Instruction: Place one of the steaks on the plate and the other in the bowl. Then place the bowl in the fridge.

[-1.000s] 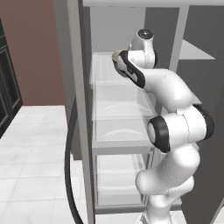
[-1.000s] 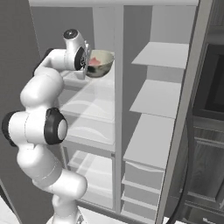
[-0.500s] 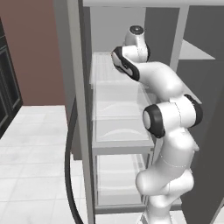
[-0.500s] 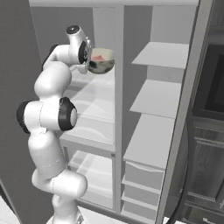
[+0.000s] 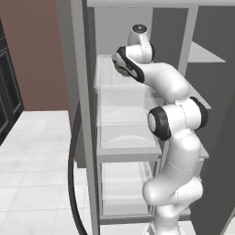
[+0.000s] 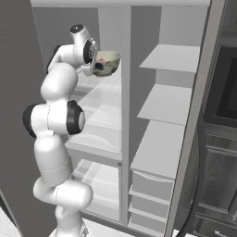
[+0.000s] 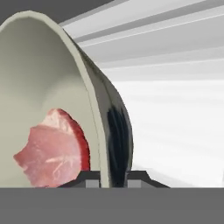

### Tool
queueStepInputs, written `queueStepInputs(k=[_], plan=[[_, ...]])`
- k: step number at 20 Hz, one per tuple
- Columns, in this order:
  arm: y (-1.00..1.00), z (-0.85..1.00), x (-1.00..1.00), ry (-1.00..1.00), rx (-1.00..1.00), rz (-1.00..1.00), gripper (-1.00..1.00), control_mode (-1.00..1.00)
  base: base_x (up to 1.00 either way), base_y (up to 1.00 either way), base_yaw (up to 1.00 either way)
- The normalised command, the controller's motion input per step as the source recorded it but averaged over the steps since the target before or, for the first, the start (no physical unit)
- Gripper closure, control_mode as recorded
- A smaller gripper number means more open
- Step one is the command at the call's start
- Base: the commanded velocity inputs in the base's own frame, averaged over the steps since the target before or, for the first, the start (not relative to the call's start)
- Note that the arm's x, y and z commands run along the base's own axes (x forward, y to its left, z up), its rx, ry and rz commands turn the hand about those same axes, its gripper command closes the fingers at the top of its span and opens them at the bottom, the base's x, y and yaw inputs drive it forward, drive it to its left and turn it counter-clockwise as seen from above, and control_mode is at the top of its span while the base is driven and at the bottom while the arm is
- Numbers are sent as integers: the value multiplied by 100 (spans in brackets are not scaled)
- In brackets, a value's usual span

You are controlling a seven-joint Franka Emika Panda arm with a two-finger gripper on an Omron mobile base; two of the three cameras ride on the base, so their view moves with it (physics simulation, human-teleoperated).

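The gripper (image 7: 106, 180) pinches the bowl (image 7: 57, 100) rim between its fingers, steak (image 7: 50, 151) lying inside

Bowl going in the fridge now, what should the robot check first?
1. Gripper shut on the bowl rim: ok.
2. Steak inside the bowl: ok.
3. Bowl upright: ok in the right base view.
4. Fridge open: ok.
5. Bowl above a shelf: ok.
6. Bowl bottom touching the shelf: not ok, it hangs above.
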Motion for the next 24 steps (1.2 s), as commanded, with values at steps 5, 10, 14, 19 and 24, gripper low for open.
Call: queueStepInputs(k=[5,10,14,19,24], plan=[[0,-1,-7,0,0,0,-100,-100,0,0,0],[0,0,-9,-1,0,0,-100,-100,0,0,0],[0,0,-45,0,0,0,-100,-100,0,0,0],[0,25,-55,-17,0,0,-100,-100,0,0,0],[0,8,-62,-11,0,0,-100,-100,0,0,0]])
